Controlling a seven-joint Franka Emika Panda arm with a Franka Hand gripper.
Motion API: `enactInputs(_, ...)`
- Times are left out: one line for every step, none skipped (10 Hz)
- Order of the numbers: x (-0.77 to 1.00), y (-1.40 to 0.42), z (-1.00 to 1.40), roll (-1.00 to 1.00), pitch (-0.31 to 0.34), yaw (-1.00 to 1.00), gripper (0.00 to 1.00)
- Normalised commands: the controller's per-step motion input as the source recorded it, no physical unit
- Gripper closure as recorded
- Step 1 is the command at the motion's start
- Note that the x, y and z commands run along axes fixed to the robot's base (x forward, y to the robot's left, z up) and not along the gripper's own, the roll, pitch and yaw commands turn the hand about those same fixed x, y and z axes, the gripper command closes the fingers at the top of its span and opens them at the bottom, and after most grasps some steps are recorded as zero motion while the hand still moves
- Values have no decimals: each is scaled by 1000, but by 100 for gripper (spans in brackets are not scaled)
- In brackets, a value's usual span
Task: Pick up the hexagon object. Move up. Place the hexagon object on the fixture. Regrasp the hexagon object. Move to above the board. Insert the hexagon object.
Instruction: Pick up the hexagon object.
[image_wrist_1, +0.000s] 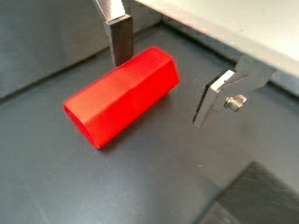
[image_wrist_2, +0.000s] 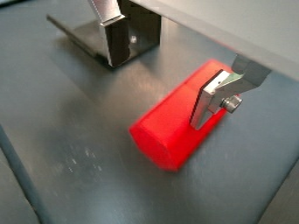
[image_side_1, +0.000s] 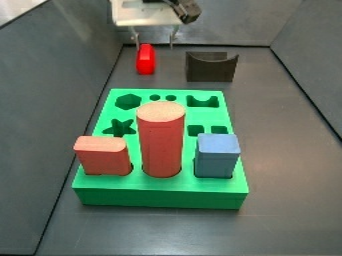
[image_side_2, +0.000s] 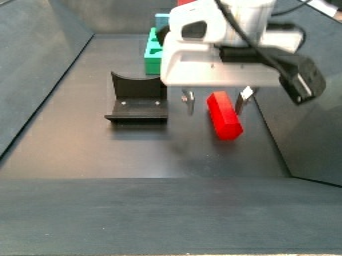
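you see a tall salmon-red cylinder (image_side_1: 160, 138) standing upright between a low salmon block (image_side_1: 102, 155) and a blue cube (image_side_1: 218, 155), all near one edge of the green slab, on a dark grey surface (image_side_1: 287, 160).

Gripper above the red peg at the far end of the floor, green board in front

In a side view the gripper (image_side_1: 158, 38) hangs just over the hexagon object (image_side_1: 146, 59), which lies on the dark floor; whether the fingers touch it cannot be told. The fixture (image_side_1: 210, 66) sits beside the peg, apart from it. Nearer the camera lies the board (image_side_1: 160, 195), with open cut-outs along its far half and three pieces standing in it: a tall salmon cylinder (image_side_1: 160, 139), a low salmon block (image_side_1: 102, 155) and a blue block (image_side_1: 218, 155)
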Motion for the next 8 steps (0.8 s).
enactInputs(-226,40,-606,79,-180,31,0)
enactInputs(-260,17,-646,83,-203,26,0)
enactInputs(-69,0,-51,0,-80,0,0)
enactInputs(3,0,0,0,14,0,0)
enactInputs(83,34,-529,47,-34,0,0)
enactInputs(6,0,-800,183,-130,0,0)
enactInputs(0,37,0,-63,0,0,0)
enactInputs(0,20,0,0,0,0,0)
